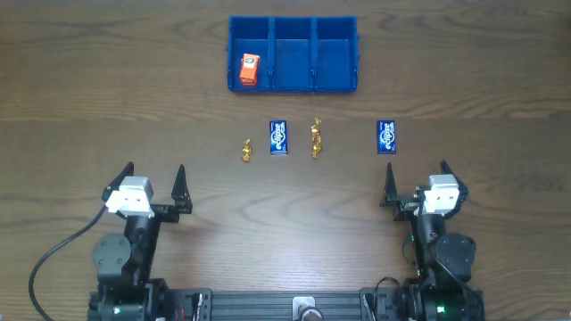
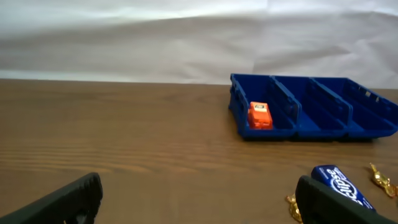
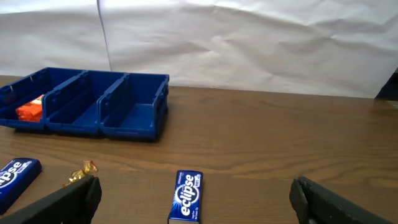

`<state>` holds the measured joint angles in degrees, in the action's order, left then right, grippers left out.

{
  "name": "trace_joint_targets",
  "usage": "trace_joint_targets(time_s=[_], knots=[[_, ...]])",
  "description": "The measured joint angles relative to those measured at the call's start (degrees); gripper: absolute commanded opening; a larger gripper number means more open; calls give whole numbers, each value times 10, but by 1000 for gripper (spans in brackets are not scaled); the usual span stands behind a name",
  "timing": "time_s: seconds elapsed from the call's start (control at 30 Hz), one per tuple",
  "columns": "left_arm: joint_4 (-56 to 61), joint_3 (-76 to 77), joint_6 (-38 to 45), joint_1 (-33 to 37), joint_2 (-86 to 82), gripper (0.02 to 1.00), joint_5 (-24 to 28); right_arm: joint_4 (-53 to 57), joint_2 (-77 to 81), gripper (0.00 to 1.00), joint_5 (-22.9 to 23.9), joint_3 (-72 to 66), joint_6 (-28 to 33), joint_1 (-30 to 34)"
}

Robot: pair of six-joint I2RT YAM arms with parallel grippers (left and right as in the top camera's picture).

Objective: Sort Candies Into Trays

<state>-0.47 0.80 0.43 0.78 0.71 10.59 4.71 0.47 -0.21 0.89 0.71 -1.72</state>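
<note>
A blue three-compartment tray (image 1: 293,85) sits at the back middle of the table, with an orange candy (image 1: 250,69) in its left compartment. In front of it lie two blue candy packs (image 1: 279,137) (image 1: 386,136) and three gold-wrapped candies (image 1: 247,149) (image 1: 316,137). My left gripper (image 1: 153,185) stands open near the front left, well short of the candies. Near the front right my right gripper (image 1: 417,183) is open too, just in front of the right blue pack (image 3: 187,196). The left wrist view shows the tray (image 2: 323,127), the orange candy (image 2: 259,116) and a blue pack (image 2: 341,185).
The wooden table stretches bare to the left and right of the tray. A white sheet backs the table's far edge. A black cable runs from the left gripper's wrist at the front left.
</note>
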Motion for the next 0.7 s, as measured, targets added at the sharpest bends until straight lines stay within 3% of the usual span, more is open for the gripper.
trace_joint_targets(time_s=[0.7], knots=[[-7,4,1,0,0,998,0,0,0,998,0,0,0,0]])
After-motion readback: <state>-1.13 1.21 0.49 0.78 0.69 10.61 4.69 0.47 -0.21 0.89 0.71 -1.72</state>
